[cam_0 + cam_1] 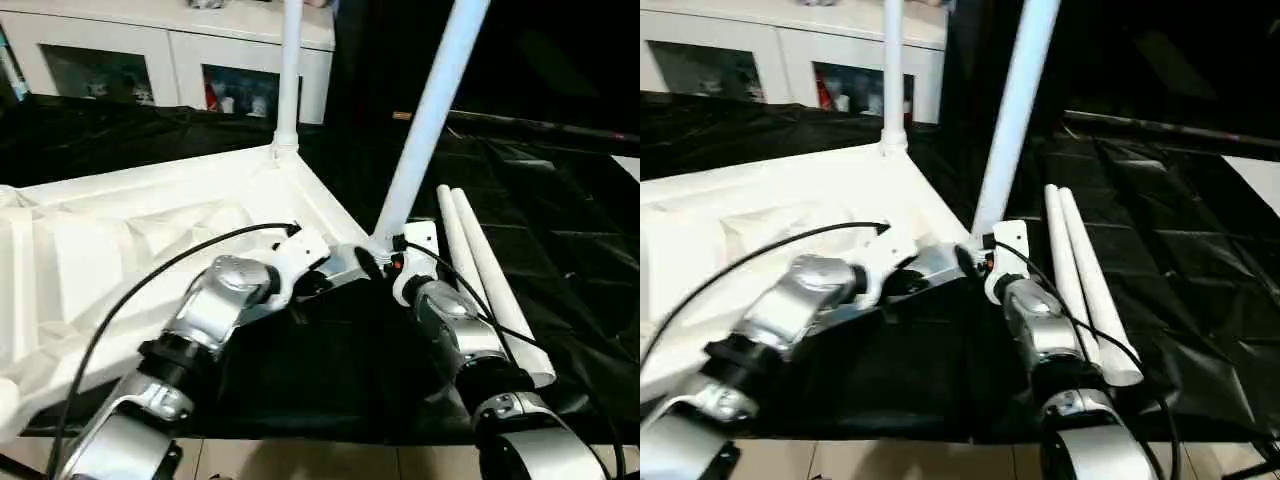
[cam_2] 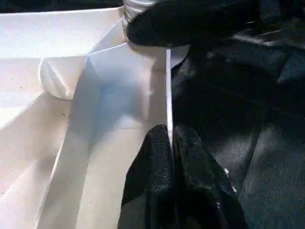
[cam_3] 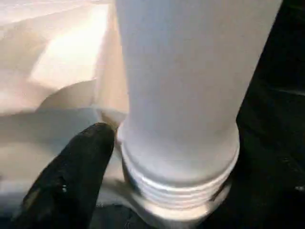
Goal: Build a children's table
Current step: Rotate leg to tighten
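Two of the four white legs planted in corner sockets of the children's table [image 1: 150, 230], itself upside down, ribbed underside up, on the black cloth [image 1: 570, 230] of the work table. Far leg [image 1: 289, 70] upright in the far corner socket, rising out past the top of the head views. Near leg [image 1: 432, 110] in the corner closest to the robot's right arm, leaning off toward the right, with its threaded end [image 3: 181, 191] bare just above the socket. Other two legs [image 1: 490, 270] loose, flat on the cloth, side by side and touching, just to the right of that near corner. Left gripper [image 2: 170, 138] at the thin rim wall [image 2: 167, 86] of the table top, close to the same corner, jaws pressed together and pinching that wall, one on the inner side and one on the outer. Right gripper [image 1: 392, 258] at the foot of the leaning leg, right beside the socket; jaws there spread, whether moving or still, cannot tell. Both silver forearms reaching in from the near edge and meeting at this one corner, a black cable [image 1: 150, 270] arching over the left one above the white underside. Beyond the work table, a white cabinet [image 1: 170, 45] with dark door panels and small coloured things behind them, too small to make out.
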### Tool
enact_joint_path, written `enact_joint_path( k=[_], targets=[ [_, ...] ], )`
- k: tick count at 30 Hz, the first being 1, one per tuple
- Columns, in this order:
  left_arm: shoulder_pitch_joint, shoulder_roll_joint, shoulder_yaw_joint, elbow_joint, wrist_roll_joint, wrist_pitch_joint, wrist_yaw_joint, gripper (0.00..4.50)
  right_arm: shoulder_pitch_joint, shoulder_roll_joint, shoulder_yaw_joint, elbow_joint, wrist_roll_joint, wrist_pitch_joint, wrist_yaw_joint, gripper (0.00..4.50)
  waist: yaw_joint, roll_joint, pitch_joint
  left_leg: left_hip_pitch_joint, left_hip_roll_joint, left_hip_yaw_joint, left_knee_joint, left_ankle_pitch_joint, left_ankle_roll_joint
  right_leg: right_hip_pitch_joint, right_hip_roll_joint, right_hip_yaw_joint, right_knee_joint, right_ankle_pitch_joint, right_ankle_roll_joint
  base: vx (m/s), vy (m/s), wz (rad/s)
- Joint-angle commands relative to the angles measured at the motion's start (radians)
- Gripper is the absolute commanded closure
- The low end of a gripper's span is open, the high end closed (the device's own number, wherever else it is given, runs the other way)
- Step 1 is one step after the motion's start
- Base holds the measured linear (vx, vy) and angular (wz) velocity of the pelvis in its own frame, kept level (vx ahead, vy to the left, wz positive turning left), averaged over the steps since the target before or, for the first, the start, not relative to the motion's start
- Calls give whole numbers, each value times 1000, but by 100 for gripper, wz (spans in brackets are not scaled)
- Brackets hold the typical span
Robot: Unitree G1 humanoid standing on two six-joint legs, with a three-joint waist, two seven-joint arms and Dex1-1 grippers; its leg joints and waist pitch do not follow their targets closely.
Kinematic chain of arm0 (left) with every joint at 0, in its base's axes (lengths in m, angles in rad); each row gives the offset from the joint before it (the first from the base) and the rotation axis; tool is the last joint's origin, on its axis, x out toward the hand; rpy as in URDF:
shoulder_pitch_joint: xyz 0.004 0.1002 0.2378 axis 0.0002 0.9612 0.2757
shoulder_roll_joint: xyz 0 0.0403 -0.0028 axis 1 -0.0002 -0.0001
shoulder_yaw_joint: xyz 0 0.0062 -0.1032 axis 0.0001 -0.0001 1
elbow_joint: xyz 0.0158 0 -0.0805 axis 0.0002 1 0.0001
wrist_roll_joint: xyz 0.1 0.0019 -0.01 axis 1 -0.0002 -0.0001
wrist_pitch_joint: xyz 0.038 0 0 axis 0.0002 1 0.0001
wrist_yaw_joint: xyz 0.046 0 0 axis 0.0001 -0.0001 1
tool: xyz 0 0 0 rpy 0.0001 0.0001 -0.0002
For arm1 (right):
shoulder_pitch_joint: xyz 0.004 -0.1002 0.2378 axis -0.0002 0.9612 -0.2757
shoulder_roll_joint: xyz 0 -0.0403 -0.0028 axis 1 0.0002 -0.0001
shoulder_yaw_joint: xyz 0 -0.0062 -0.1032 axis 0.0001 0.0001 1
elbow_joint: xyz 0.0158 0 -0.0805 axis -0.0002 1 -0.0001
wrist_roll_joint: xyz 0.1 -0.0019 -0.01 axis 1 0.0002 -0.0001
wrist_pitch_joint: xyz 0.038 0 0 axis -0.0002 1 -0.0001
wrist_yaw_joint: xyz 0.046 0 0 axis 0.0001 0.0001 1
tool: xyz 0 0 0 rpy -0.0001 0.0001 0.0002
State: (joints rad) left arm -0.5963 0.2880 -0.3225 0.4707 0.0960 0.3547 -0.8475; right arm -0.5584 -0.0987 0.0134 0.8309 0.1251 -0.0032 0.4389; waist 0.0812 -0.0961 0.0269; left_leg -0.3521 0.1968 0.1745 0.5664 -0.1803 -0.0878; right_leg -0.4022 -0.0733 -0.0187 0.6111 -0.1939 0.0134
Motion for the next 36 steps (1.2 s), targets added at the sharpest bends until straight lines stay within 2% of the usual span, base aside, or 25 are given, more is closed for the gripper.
enact_joint_path(
  k=[1, 4, 5, 7, 8, 10, 12, 13, 15, 16, 17, 18, 19, 22, 24, 27, 33, 36],
  targets=[
    [50, 40, -28, 26, -13, -73, -91, 450, 26, -49, 34, -58, 8, 18, 126, 68, 4, 8, -37, -6, 25, -7, -72, -294, 11, 32, -52, 27, -88, -309, -118, 0, 0, 0],
    [81, 89, -32, -26, -63, -95, -215, 450, 68, -135, 66, -152, 12, 27, 271, 68, 5, 8, -38, -5, 27, -2, -68, -247, 26, 34, -49, 27, -79, -220, -155, 0, 0, 0],
    [81, 89, -32, -26, -63, -95, -215, 450, 68, -135, 66, -152, 12, 27, 271, 68, 5, 9, -38, -5, 28, -3, -69, -241, 27, 35, -49, 26, -76, -203, -162, 0, 0, 0],
    [89, 103, -34, -42, -76, -92, -248, 450, 77, -155, 74, -170, 5, 17, 296, 68, 6, 8, -42, -2, 27, 2, -63, -195, 36, 37, -46, 25, -65, -112, -193, 0, 0, 0],
    [92, 110, -34, -48, -84, -92, -270, 450, 83, -170, 77, -183, 1, 13, 319, 68, 6, 13, -42, -2, 26, 3, -62, -171, 41, 37, -45, 26, -61, -71, -207, 0, 0, 0],
    [90, 129, -37, -36, -79, -113, -292, 450, 105, -226, 108, -242, 8, 45, 435, 68, 6, 9, -41, -3, 24, 5, -59, -164, 51, 44, -42, 24, -61, -51, -215, 0, 0, 0],
    [84, 135, -36, -25, -80, -125, -306, 450, 114, -255, 128, -271, 4, 59, 492, 68, 11, 8, -39, -1, 26, 6, -58, -165, 64, 44, -44, 26, -63, -56, -214, 0, 0, 0],
    [84, 136, -37, -25, -83, -124, -314, 450, 113, -256, 129, -271, 7, 64, 500, 68, 9, 12, -38, -2, 26, 5, -60, -173, 62, 43, -47, 26, -64, -81, -214, 0, 0, 0],
    [85, 139, -37, -33, -85, -120, -326, 450, 112, -254, 130, -270, 10, 67, 504, 68, 7, 9, -37, -1, 27, 4, -61, -194, 48, 41, -48, 26, -68, -132, -208, 0, 0, 0],
    [87, 140, -38, -39, -88, -117, -333, 450, 110, -250, 129, -267, 16, 67, 506, 94, 8, 9, -36, 0, 28, 4, -63, -206, 40, 40, -50, 26, -70, -160, -206, 0, 0, 0],
    [88, 141, -38, -46, -91, -112, -336, 450, 108, -243, 127, -262, 18, 64, 502, 102, 7, 9, -36, 1, 29, 3, -63, -214, 33, 39, -50, 26, -71, -174, -204, 0, 0, 0],
    [89, 141, -39, -53, -92, -108, -338, 450, 106, -236, 124, -257, 20, 60, 496, 102, 7, 10, -36, 2, 29, 3, -64, -215, 31, 38, -51, 26, -70, -175, -204, 0, 0, 0],
    [90, 141, -39, -57, -95, -104, -342, 450, 105, -229, 121, -253, 25, 60, 498, 105, 6, 6, -37, 1, 29, 3, -63, -213, 30, 38, -50, 26, -70, -170, -205, 0, 0, 0],
    [96, 146, -40, -63, -98, -102, -361, 450, 112, -219, 124, -271, 37, 80, 520, 143, 9, 8, -39, 4, 29, 4, -61, -185, 37, 39, -49, 26, -64, -119, -216, 0, 0, 0],
    [97, 147, -41, -65, -98, -102, -363, 450, 112, -217, 124, -271, 37, 80, 520, 149, 10, 8, -38, 2, 28, 5, -60, -171, 43, 40, -48, 25, -62, -98, -220, 0, 0, 0],
    [102, 152, -41, -74, -102, -95, -370, 450, 110, -208, 124, -263, 34, 81, 516, 170, 9, 6, -37, 0, 28, 4, -61, -175, 41, 42, -50, 25, -64, -122, -214, 0, 0, 0],
    [107, 153, -36, -81, -101, -79, -362, 450, 117, -191, 122, -225, 5, 72, 451, 175, 8, 5, -37, 1, 27, 5, -61, -173, 35, 41, -50, 26, -63, -128, -209, 0, 0, 0],
    [104, 136, -30, -71, -90, -71, -326, 450, 111, -166, 101, -174, -14, 67, 344, 175, 4, 7, -33, 1, 27, 3, -66, -210, 20, 38, -52, 26, -70, -189, -199, 0, 0, 0]
  ],
)
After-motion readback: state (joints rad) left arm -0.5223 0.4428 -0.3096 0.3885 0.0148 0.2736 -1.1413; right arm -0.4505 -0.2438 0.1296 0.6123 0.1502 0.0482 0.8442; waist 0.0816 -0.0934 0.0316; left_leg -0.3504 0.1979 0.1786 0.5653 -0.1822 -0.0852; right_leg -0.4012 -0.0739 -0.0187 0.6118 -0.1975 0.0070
